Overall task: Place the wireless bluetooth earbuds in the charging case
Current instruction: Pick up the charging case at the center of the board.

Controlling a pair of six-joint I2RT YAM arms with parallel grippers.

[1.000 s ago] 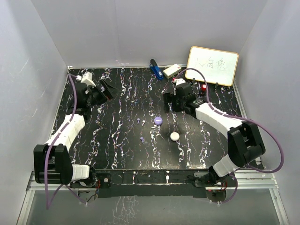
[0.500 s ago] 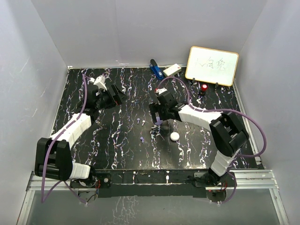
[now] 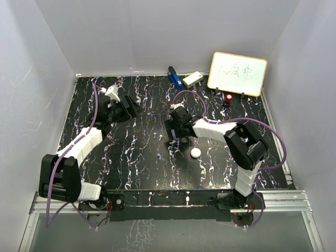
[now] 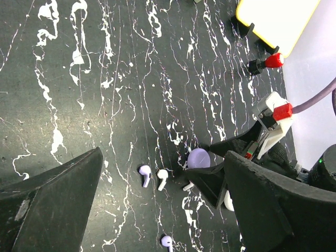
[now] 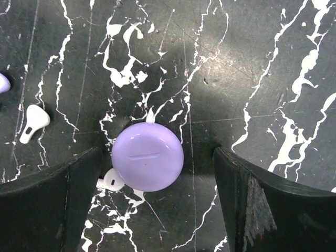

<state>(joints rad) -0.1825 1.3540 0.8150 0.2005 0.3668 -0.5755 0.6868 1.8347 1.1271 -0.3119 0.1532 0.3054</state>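
- So far nothing is stowed: nearest, the white case (image 3: 195,152), a smooth round pebble, sits shut on the black, white-veined surface (image 3: 121,168).
- Just beyond, a lone purple earbud (image 3: 158,156) lies loose.
- Farther on, a second purple earbud (image 4: 144,175) and a white earbud (image 4: 162,178), glossy and stemmed, lie side by side.
- Next, the right end effector (image 5: 155,173) straddles the glossy purple case (image 5: 147,156), jaws apart and gripping nothing. The lid is shut, and another white bud (image 5: 110,182) is tucked at its rim.
- The left end effector (image 3: 131,107) hovers wide open and empty.
- Farthest stand a red-capped knob (image 3: 229,97) and a whiteboard (image 3: 238,73).
- Opening a case and seating the buds all remains to be done.
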